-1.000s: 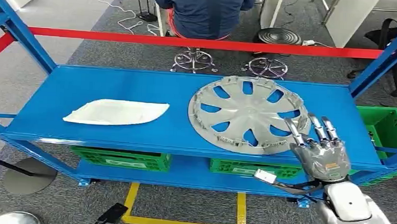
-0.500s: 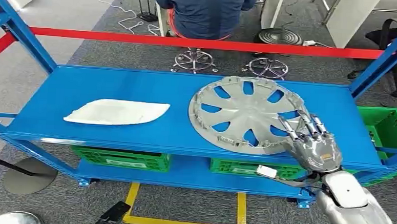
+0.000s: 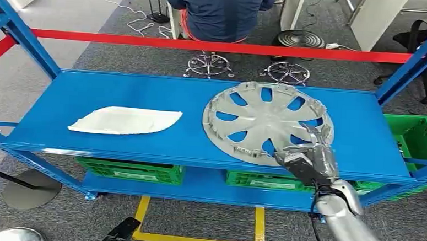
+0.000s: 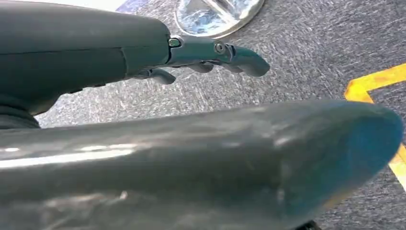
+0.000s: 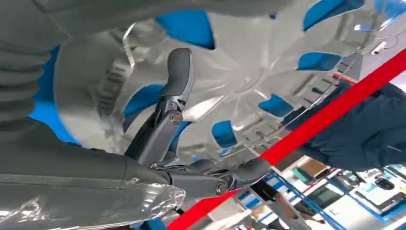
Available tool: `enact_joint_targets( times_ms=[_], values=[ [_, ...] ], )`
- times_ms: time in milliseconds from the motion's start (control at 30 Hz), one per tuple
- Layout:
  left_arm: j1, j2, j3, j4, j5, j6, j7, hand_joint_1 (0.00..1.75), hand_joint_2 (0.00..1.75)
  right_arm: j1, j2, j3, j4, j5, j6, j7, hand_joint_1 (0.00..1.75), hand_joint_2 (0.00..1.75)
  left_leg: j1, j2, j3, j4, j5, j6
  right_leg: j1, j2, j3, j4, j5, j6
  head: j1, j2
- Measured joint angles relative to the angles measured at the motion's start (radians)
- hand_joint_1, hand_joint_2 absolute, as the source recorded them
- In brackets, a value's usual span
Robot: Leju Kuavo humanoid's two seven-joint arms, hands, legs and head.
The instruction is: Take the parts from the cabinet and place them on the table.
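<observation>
While spread, right hand point(image 3: 308, 158) touches hubcap point(image 3: 261, 120).

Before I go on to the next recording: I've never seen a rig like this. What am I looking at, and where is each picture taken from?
This is a two-armed humanoid robot with many-fingered hands. The wide picture is from its head, looking down at a blue shelf. On the shelf lie a silver wheel cover and a flat white part, well apart. The right hand is at the wheel cover's near edge; whether it has gripped it, I cannot tell. The picture with blue cut-outs comes from the right wrist, close over the same cover. The last picture comes from the left wrist: the left hand hangs above carpet, fingers apart, holding nothing. A person sits beyond the red bar.
</observation>
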Motion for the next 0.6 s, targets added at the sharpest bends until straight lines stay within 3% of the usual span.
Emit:
enact_joint_targets(
  times_ms=[333, 400, 500, 600],
  values=[
    [0.005, 0.0, 0.012, 0.0, -0.001, 0.005, 0.0, 0.0, 0.0, 0.017, 0.033, -0.013, -0.004, -0.104, 0.048, -0.003, 0.0, 0.0, 0.0, 0.0, 0.0, 0.0, 0.0, 0.0, 0.0, 0.0, 0.0, 0.0, 0.0, 0.0, 0.0, 0.0],
    [0.007, 0.0, 0.013, 0.0, -0.002, 0.005, 0.0, 0.0, 0.0, 0.021, 0.033, -0.01, -0.005, -0.053, 0.001, 0.0, 0.0, 0.0, 0.0, 0.0, 0.0, 0.0, 0.0, 0.0, 0.0, 0.0, -0.001, 0.0, 0.0, 0.0, 0.0, 0.0],
    [0.009, 0.0, 0.016, 0.0, -0.006, 0.004, 0.0, 0.0, 0.0, 0.025, 0.03, 0.016, -0.017, 0.105, -0.135, 0.012, 0.0, 0.0, 0.0, 0.0, 0.0, 0.0, 0.0, 0.0, 0.0, 0.001, -0.001, 0.0, 0.0, 0.0, 0.0, 0.0],
    [0.009, 0.0, 0.017, 0.0, -0.011, 0.0, 0.0, 0.0, 0.0, 0.032, 0.021, 0.057, -0.032, 0.222, -0.192, 0.047, 0.0, 0.0, 0.0, 0.0, 0.0, 0.0, 0.0, 0.0, 0.0, 0.0, -0.001, 0.0, 0.0, 0.0, 0.0, 0.0]
  ],
)
